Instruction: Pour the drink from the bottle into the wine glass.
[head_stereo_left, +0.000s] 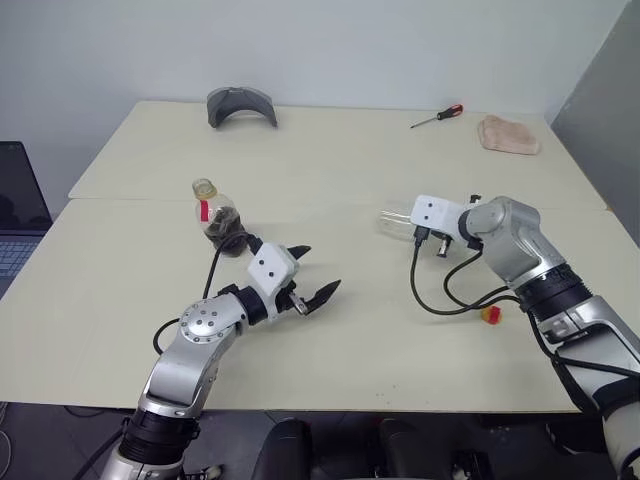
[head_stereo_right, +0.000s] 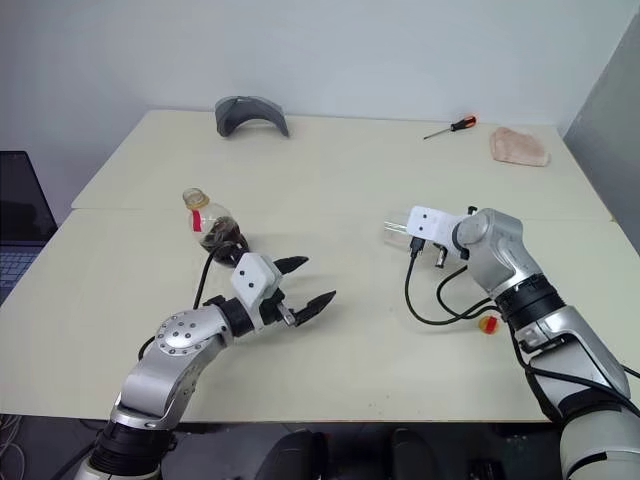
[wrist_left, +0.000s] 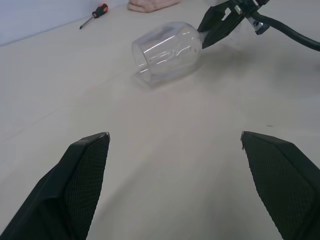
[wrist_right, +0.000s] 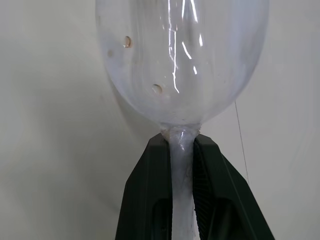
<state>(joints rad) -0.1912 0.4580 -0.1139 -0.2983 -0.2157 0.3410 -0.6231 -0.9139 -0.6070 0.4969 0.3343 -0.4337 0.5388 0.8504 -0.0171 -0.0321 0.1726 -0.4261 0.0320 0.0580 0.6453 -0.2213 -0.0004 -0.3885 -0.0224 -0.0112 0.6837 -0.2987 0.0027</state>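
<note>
The right hand (wrist_right: 181, 145) is pinching its two black fingers (wrist_right: 150, 190) onto the thin stem of the wine glass (wrist_right: 180, 60), just under the bowl. The glass is lying over on its side, its bowl stretching out from the fingertips toward the middle of the counter (head_stereo_left: 340, 170) and its open mouth facing the robot's left; whether the bowl is touching the counter is hard to tell. A black cable is looping down from this wrist onto the counter, and a small red-and-yellow cap (head_stereo_left: 491, 315) is sitting just beside the loop.

The left hand (head_stereo_left: 312, 277) is hovering low over the counter with its fingers (wrist_left: 80, 170) spread wide and nothing between them, pointing toward the glass. Just behind this hand the bottle (head_stereo_left: 217, 220) is standing upright, uncapped, with the drink (head_stereo_left: 226, 236) pooling dark in its bottom.

Along the far edge a grey curved object (head_stereo_left: 241, 104), a screwdriver (head_stereo_left: 437, 116) and a beige cloth (head_stereo_left: 508, 135) are lying well apart.
</note>
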